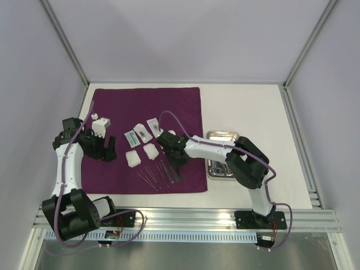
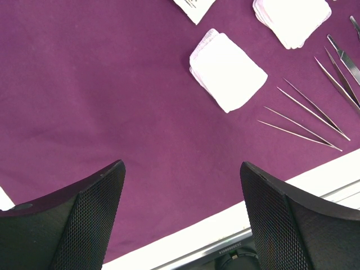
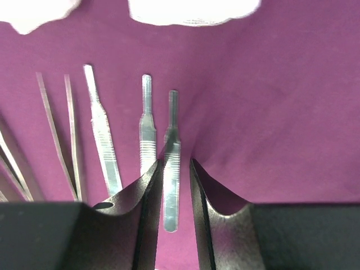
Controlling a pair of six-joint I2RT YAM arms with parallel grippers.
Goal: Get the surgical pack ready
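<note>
Purple cloth (image 1: 146, 112) lies flat, mid-left of the top view, on the white tabletop (image 1: 253, 112). There is wide bare tabletop to its right and a thin strip below its lower edge, then the metal rail (image 1: 185, 216). The top strip of the cloth is free of items. Steel tray (image 1: 220, 135) sits off the cloth, just beside its right edge, and the right arm (image 1: 247, 163) crosses over its upper part.

Left end effector (image 2: 181, 169) is spread wide with nothing between the fingers. It hangs over the cloth's left part. The nearest item is a gauze square (image 2: 228, 70) at upper centre of the left wrist view, apart from it. A second gauze stack (image 2: 292, 17) is at top right. Thin pointed tweezers (image 2: 306, 121) fan out at the right, near the cloth edge.

Right end effector (image 3: 176, 163) is low over the cloth, jaws at a narrow slot around one flat steel handle (image 3: 172, 121). The left finger is at the handle's edge and a sliver of cloth shows on the right side, so it is not clamped. Neighbouring handles (image 3: 147, 129) lie parallel, close on the left, so room there is tight. The right side is open cloth.

Clear packets (image 1: 142, 132) sit in a row above the gauze.
</note>
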